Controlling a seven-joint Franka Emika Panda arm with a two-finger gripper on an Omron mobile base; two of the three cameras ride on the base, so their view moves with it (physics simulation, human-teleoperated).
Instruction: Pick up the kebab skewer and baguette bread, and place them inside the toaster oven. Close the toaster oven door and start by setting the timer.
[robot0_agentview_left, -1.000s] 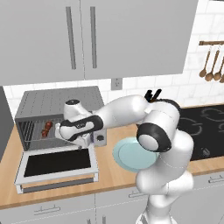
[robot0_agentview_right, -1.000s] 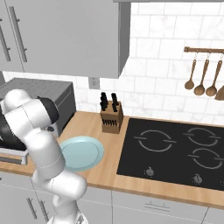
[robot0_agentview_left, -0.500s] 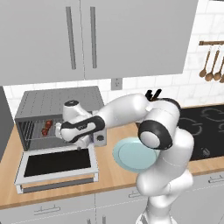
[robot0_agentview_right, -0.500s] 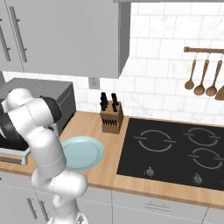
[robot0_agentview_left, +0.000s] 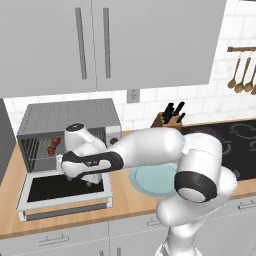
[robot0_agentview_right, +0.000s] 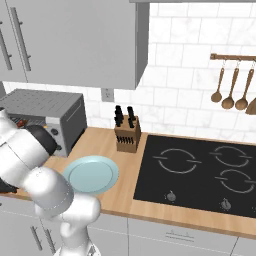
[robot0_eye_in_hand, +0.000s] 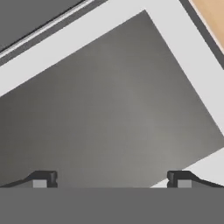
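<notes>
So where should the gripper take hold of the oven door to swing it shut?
The oven door lies dropped open and flat, glass up. Best grip is probably its front edge, farthest from the hinge: come from the front, slightly below, and lift toward the oven. The open gripper hovers over the glass.

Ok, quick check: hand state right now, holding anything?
Hand: open, fingers spread wide and nothing between them, over the toaster oven door glass.

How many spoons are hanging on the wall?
3 whole ones: wooden spoons hang side by side from the rail above the stove, left, middle, right. A fourth utensil is cut off by the picture's edge.
</notes>
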